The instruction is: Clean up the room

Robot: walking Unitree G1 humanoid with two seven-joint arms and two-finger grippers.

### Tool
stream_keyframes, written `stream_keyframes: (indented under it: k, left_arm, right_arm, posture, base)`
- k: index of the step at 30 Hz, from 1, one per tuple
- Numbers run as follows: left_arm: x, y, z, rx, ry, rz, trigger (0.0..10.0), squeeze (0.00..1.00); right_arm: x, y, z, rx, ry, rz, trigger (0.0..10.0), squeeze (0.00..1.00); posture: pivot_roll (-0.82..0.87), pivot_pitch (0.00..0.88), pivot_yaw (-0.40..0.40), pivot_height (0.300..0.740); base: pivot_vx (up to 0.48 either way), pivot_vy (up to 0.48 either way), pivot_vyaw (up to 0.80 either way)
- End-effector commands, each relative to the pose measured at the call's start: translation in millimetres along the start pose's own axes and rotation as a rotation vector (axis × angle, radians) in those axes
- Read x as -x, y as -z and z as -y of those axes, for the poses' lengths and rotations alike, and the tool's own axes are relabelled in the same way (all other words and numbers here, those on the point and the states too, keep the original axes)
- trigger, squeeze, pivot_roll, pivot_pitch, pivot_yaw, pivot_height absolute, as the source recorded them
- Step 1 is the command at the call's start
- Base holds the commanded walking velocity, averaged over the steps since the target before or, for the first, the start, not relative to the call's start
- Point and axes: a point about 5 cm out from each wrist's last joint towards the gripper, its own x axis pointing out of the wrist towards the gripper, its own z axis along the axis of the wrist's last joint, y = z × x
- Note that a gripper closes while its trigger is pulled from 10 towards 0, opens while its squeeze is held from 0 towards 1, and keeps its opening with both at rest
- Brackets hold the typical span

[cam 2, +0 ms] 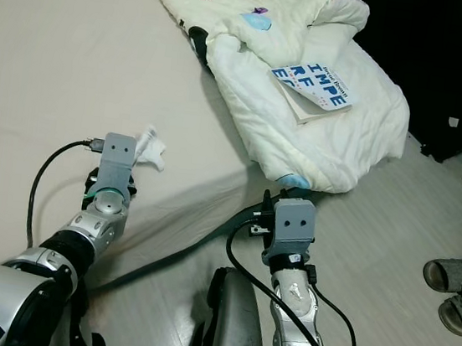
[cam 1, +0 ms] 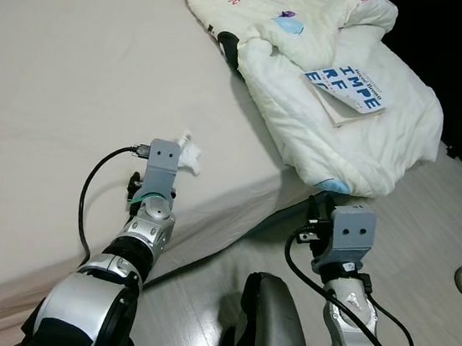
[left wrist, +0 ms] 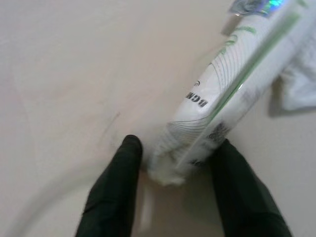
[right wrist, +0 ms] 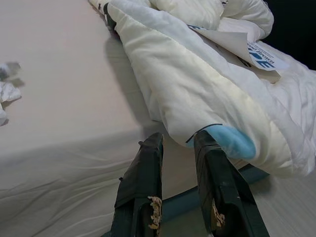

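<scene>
Your left hand point(left wrist: 173, 163) was low over the bed point(cam 1: 66, 77), and its two black fingers point(left wrist: 118, 187) stood open on both sides of the near end of a white tube point(left wrist: 222, 108) with green print. The tube lay flat on the sheet, between the fingers but not yet squeezed, as far as I could judge. Just beside its far end lay a crumpled tissue point(cam 1: 190, 153).

The main risk was in the closing. You had only the end of the tube between your fingers, and its body was smooth and soft, so it could slide out forward, or turn in the fingers when you lifted. If you pressed too low, the fingers could also catch the sheet and pull it up with the tube. A hard squeeze could push the content out, if the cap was loose; I could not see the cap clearly.

Your right hand point(right wrist: 180, 148) hung near the edge of the bed with the fingers a little apart and grasping nothing. It was close under the hanging blanket point(cam 1: 344, 145). A book point(cam 1: 344, 90) rested on that blanket, so if this arm caught the cloth, the book could slip to the floor point(cam 1: 437, 215).
</scene>
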Motion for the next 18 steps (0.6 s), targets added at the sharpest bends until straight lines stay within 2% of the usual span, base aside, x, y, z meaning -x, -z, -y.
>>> stream_keyframes:
  k: [1,5,8,11,14,18]
  left_arm:
    - [0.1,14,-3.6,0.000,-0.011,-0.044,0.0,0.00]
    - [-0.4,1,-3.0,0.014,0.017,0.043,0.0,0.00]
    - [1.1,-3,0.9,0.032,0.052,0.073,0.0,0.00]
    - [6.3,-8,12.0,0.051,0.126,0.114,0.0,0.00]
    - [7.5,-10,14.4,0.052,0.142,0.125,0.0,0.00]
    - [8.7,-20,14.8,0.059,0.172,0.185,0.0,0.00]
  right_arm:
    - [3.1,2,1.0,-0.009,0.010,-0.016,10.0,0.00]
    - [2.4,2,1.8,-0.008,0.013,-0.015,10.0,0.00]
    - [1.6,3,2.4,-0.007,0.012,-0.016,10.0,0.00]
    - [-0.5,2,2.4,-0.007,0.013,-0.015,10.0,0.00]
    - [-1.0,2,2.3,-0.007,0.014,-0.014,10.0,0.00]
    - [-0.2,2,5.4,-0.004,0.022,-0.012,10.0,0.00]
  posture:
    - [-0.12,0.247,0.011,0.560]
    - [-0.11,0.243,0.009,0.560]
    - [-0.10,0.239,0.009,0.560]
    - [-0.11,0.232,0.011,0.560]
    - [-0.11,0.232,0.011,0.560]
    - [-0.11,0.232,0.011,0.560]
  base:
    - [0.000,0.000,0.00]
    - [0.000,0.000,0.00]
    - [0.000,0.000,0.00]
    - [0.000,0.000,0.00]
    - [0.000,0.000,0.00]
    - [0.000,0.000,0.00]
